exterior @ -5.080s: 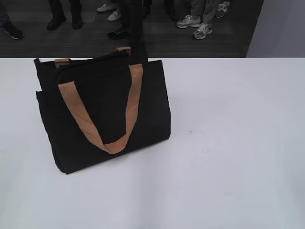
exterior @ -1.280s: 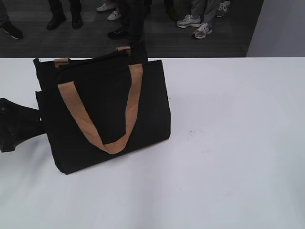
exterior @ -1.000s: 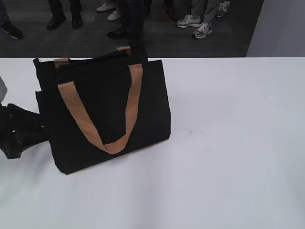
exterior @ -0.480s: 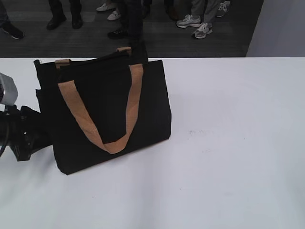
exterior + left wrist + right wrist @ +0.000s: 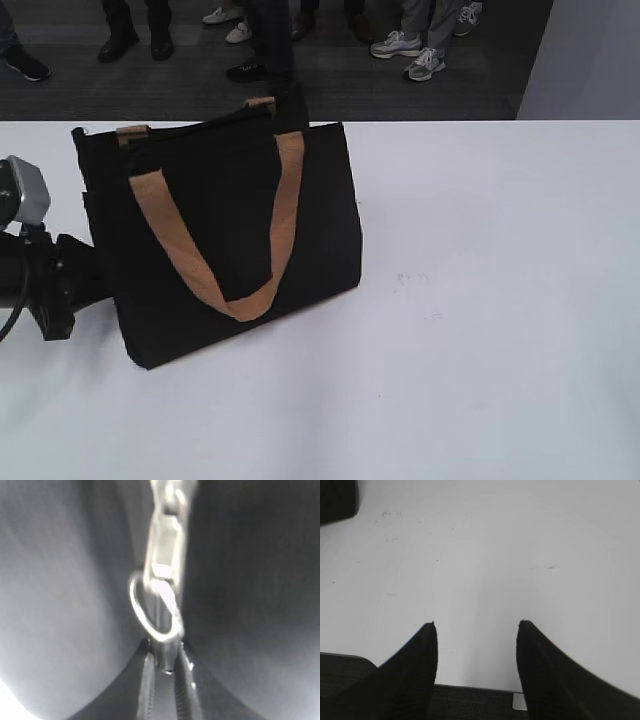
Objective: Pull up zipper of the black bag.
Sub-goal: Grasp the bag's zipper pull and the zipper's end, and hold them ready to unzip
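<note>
Left claw (image 5: 85, 280) has advanced against the black bag (image 5: 230, 230) at frame left; grip state indeterminable. Zipper (image 5: 162, 610) now within reach.

The left half of the white table (image 5: 500, 330) is occupied by the upright black bag (image 5: 225, 235), against whose left end the left gripper (image 5: 70, 285) is pressed. To the right of the bag, bare tabletop is left open to the far edge. Between the spread fingers of the right gripper (image 5: 476, 625) only bare table is seen.
</note>
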Controlling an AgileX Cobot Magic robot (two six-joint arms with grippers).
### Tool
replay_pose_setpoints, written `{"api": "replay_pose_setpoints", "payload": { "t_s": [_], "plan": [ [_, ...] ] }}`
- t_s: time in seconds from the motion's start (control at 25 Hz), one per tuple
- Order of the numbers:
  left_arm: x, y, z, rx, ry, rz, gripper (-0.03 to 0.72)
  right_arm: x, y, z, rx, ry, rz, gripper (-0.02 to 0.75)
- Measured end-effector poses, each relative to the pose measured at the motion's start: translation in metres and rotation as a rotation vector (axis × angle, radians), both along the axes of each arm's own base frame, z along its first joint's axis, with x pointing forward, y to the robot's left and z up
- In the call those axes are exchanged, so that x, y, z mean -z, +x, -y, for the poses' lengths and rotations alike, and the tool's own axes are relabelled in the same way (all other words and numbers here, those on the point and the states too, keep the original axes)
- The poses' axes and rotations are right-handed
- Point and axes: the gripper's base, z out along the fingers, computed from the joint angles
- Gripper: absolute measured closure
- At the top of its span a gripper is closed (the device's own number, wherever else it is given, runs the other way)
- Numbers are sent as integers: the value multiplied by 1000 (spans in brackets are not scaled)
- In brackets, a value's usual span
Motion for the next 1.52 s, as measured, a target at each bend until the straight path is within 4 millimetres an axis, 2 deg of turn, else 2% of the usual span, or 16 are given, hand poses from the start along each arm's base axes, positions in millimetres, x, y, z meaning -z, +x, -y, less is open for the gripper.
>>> {"api": "replay_pose_setpoints", "payload": {
  "t_s": [0.08, 0.12, 0.28, 0.6, 0.92, 1.2, 1.32, 1.52],
  "plan": [
    [0, 0, 0, 0, 0, 1, 610, 0, 0, 0, 0, 0, 0, 337],
    [0, 0, 0, 1, 1, 1, 614, 0, 0, 0, 0, 0, 0, 337],
    [-11, 1, -1, -7, 24, 39, 614, 0, 0, 0, 0, 0, 0, 337],
    [-64, -2, -11, -163, 107, 133, 614, 0, 0, 0, 0, 0, 0, 337],
    [-121, -28, -9, -172, 140, 258, 614, 0, 2, 0, -12, -15, -12, 337],
    [-159, -50, -6, -227, 68, 337, 615, 2, 20, -2, -59, -31, -121, 337],
    [-166, -56, -2, -205, 40, 359, 615, -9, 30, -7, -132, -15, -129, 337],
    [-170, -60, 2, -169, -2, 368, 617, -42, 53, -21, -321, 0, -79, 337]
  ]
}}
